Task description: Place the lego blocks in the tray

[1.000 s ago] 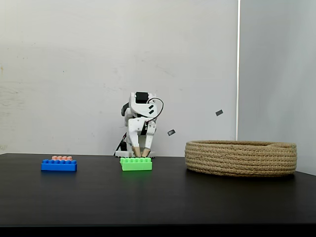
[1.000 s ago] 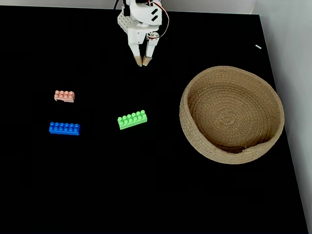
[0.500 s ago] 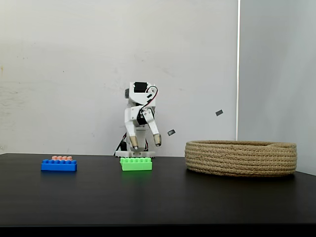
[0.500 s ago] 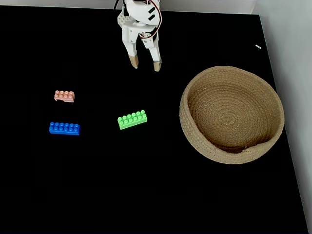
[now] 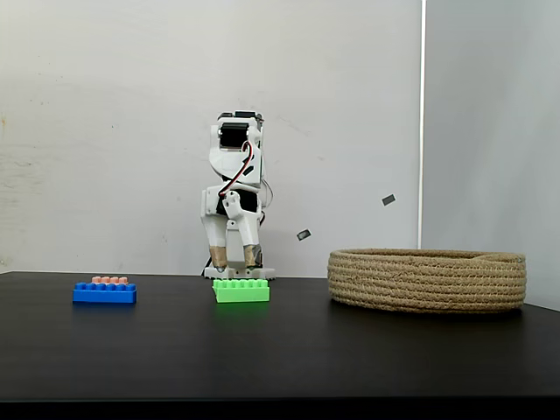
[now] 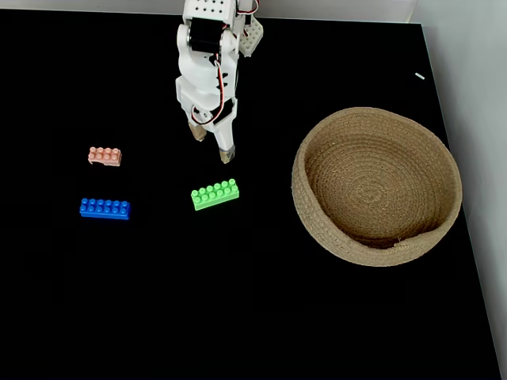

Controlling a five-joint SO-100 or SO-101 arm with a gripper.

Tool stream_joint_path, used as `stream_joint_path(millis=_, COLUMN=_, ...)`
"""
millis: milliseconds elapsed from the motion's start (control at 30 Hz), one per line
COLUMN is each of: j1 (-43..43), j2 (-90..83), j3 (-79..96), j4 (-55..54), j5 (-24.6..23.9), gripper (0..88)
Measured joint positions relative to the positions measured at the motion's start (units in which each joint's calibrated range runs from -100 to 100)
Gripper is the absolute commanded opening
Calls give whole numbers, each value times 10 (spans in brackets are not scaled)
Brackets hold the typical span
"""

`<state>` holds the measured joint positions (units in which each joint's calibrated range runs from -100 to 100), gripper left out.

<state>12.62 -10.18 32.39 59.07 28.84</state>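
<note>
Three lego blocks lie on the black table. The green block (image 6: 215, 194) (image 5: 241, 290) sits near the middle, the blue block (image 6: 104, 208) (image 5: 104, 293) to the left, and the orange-pink block (image 6: 104, 156) (image 5: 110, 280) behind the blue one. The tray (image 6: 376, 186) (image 5: 427, 280), a round tan rope basket, stands at the right with nothing in it. My white gripper (image 6: 211, 145) (image 5: 234, 257) hangs open, fingertips down, just behind the green block and slightly above the table, holding nothing.
The arm's base (image 6: 252, 32) stands at the table's far edge against a white wall. A small grey scrap (image 6: 419, 77) lies near the right edge. Open black tabletop lies between the blocks and in front of them.
The arm has reached forward from near its base toward the green block. The gripper went from shut to open a second ago and stays open. The blocks and tray have not moved.
</note>
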Motion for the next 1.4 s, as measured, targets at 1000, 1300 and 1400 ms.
stream_joint_path(millis=1000, j1=-28, j2=252, j3=-344, j4=82, j5=-38, gripper=263)
stream_joint_path(millis=1300, j1=-37, j2=304, j3=-379, j4=94, j5=-55, gripper=233)
stream_joint_path(millis=1400, j1=-40, j2=316, j3=-379, j4=95, j5=-60, gripper=221)
